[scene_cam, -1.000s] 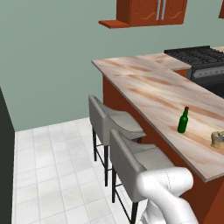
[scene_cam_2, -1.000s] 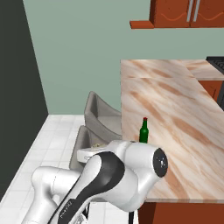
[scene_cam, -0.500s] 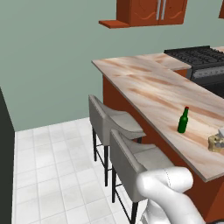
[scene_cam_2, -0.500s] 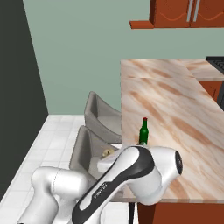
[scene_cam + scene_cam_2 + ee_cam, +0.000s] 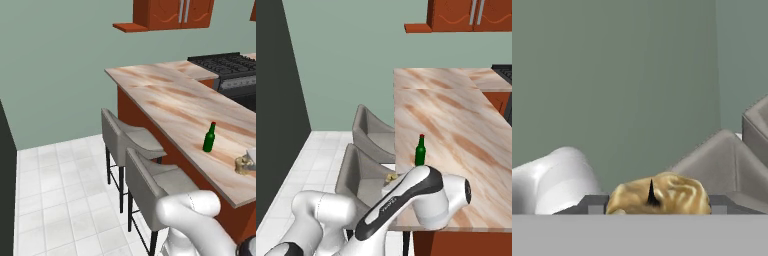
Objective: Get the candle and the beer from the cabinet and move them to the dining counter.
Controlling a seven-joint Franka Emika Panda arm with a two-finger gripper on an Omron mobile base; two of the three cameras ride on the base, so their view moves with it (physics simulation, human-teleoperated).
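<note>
Candle coming to the counter, beer already there.
My gripper point(image 5: 657, 202) clamps the candle point(image 5: 658, 194) to set it near the beer point(image 5: 209, 138) on the counter point(image 5: 170, 95).

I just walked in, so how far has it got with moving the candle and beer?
The beer already stands on the counter. The gripper holds the candle high up by the counter's near end. Left: setting it down and letting go.

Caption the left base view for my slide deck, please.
Beer stands upright on the dining counter; candle in the gripper near its edge.
</note>
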